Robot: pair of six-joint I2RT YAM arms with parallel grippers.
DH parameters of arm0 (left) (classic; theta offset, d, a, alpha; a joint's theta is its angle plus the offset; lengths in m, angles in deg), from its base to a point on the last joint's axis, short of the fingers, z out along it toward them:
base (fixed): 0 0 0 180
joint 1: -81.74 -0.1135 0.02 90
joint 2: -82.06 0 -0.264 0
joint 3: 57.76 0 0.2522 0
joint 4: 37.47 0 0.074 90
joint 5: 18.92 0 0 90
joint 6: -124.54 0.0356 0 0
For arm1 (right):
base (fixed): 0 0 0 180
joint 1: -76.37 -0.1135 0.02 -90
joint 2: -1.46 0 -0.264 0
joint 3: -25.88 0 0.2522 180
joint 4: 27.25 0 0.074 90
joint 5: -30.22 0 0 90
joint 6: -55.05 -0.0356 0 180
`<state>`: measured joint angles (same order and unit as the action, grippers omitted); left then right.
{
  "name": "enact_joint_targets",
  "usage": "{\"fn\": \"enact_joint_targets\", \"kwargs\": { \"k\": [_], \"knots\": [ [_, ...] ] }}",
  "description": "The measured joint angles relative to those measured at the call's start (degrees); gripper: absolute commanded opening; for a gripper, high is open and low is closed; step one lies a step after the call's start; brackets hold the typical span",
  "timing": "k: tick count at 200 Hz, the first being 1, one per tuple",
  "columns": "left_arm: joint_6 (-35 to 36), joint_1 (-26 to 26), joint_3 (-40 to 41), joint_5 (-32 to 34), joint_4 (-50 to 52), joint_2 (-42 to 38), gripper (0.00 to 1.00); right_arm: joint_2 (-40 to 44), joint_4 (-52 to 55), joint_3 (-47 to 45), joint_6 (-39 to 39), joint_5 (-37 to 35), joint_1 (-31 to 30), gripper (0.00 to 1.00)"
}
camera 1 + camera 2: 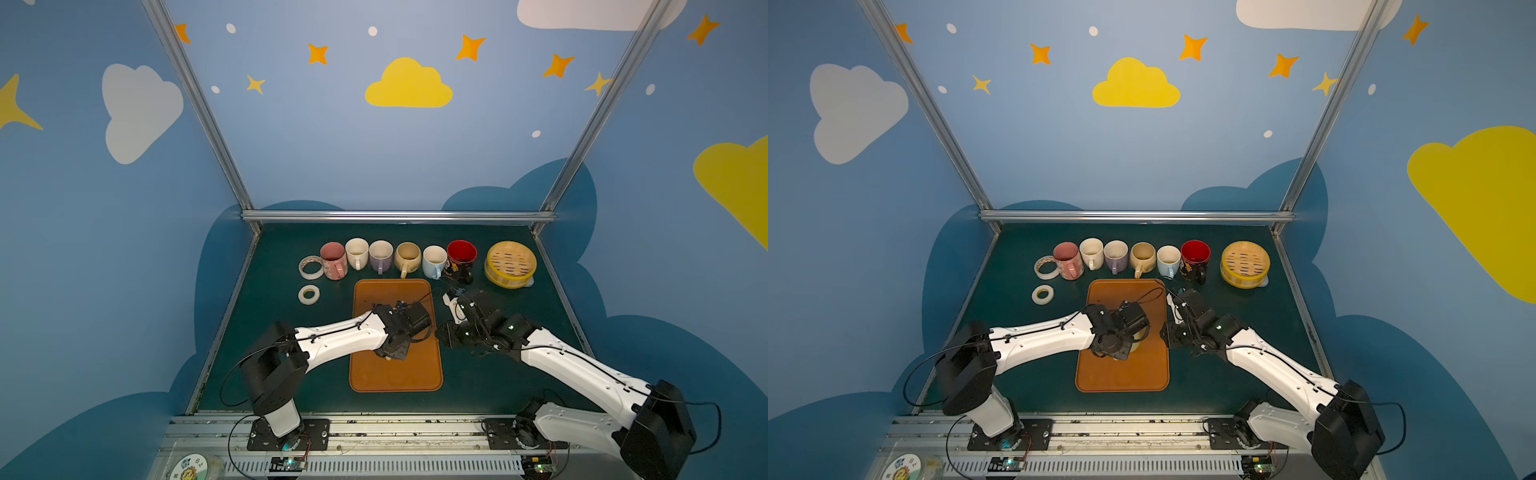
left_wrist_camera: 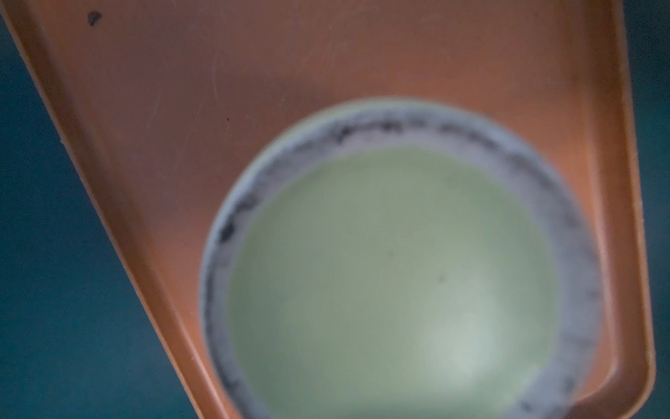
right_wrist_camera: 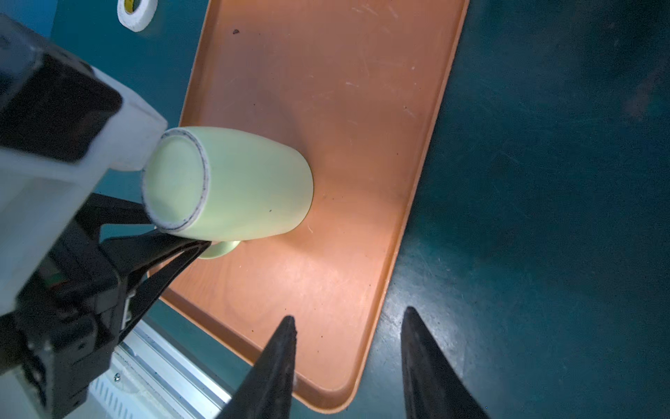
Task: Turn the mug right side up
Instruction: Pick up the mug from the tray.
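A pale green mug [image 3: 235,185] stands upside down on the orange tray [image 3: 344,109], its ringed base up. That base fills the left wrist view, blurred, as the mug [image 2: 391,272]. My left gripper [image 3: 203,248] reaches down beside it, and its black fingers meet on the mug's handle. In both top views the left wrist hides nearly all of the mug [image 1: 1136,343]. My right gripper [image 3: 348,319] hangs open and empty over the tray's right edge, apart from the mug.
Several upright mugs [image 1: 380,255] line the back of the mat, ending in a red one [image 1: 461,253]. A yellow steamer basket [image 1: 510,264] sits at the back right. Two tape rolls [image 1: 308,294] lie left of the tray.
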<state>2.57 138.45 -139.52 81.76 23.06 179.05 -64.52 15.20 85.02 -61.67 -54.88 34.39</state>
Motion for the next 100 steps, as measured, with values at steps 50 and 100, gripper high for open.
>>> {"fn": "enact_joint_targets", "kwargs": {
  "k": [50, 100],
  "knots": [
    [0.2, 0.0, -0.3, 0.9, 0.0, 1.3, 0.25, 0.4, 0.0, 0.0, 0.0, 0.2, 0.1, 0.42],
    [0.2, 0.0, -0.4, 1.3, -0.3, 2.3, 0.16, 1.5, 0.5, 0.0, 0.2, 0.2, 0.3, 0.42]
  ]
}}
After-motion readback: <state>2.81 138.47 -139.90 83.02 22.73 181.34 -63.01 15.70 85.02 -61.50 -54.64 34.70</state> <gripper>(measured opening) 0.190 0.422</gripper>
